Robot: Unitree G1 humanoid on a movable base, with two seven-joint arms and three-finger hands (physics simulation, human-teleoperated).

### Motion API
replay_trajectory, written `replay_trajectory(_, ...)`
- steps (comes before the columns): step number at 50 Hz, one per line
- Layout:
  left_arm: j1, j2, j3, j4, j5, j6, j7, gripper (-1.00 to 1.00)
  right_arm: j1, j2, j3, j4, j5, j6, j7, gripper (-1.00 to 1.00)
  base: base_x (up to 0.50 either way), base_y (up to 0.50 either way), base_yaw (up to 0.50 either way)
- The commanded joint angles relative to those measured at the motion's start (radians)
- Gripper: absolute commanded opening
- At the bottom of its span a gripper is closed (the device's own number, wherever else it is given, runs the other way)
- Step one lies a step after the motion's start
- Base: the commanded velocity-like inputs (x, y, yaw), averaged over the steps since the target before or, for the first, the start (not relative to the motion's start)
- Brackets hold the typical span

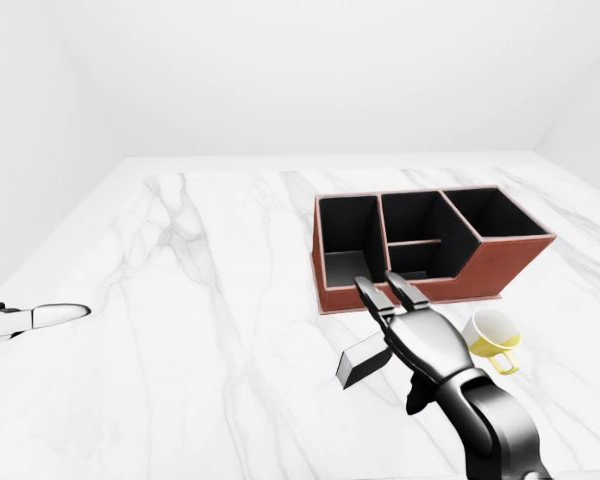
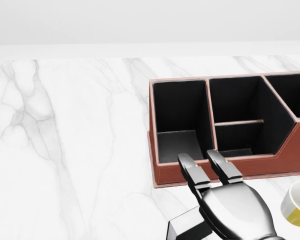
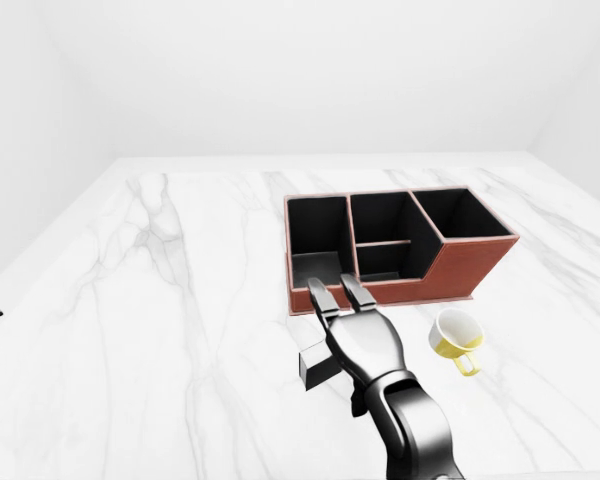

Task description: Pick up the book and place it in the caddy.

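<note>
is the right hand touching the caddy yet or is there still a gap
Cannot tell. In the head view the right hand has its fingertips drawn over the caddy near wall, with no marble between them; they may hover above it. It does not hold the book yet.

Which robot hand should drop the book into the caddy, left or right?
The right robot hand: it is near the book just below the caddy in the left-eye view. The left robot hand sits at that view's far left edge.

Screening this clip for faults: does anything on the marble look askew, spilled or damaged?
Nothing spilled or broken. The book lies on the marble by the right hand, short of the caddy. The yellow cup stands upright beside it.
</note>
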Motion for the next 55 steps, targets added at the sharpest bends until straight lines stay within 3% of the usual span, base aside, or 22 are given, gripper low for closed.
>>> replay_trajectory(1,-0.001,0.000,0.000,-0.001,0.000,0.000,-0.001,1.00,-0.044,-0.016,0.061,0.034,-0.041,0.000,0.000,1.00,0.00,0.00,0.00)
replay_trajectory(12,-0.002,0.003,0.002,-0.001,-0.004,0.000,0.001,1.00,-0.029,-0.036,0.086,0.067,-0.029,0.000,0.000,1.00,0.00,0.00,0.00)
replay_trajectory(39,0.002,0.002,0.004,0.001,-0.007,0.000,0.001,1.00,-0.121,-0.039,0.050,0.176,0.059,0.000,0.000,1.00,0.00,0.00,0.00)
replay_trajectory(55,-0.001,0.005,0.006,0.003,-0.011,0.000,0.002,1.00,-0.169,-0.044,0.065,0.227,0.018,0.000,0.000,1.00,0.00,0.00,0.00)
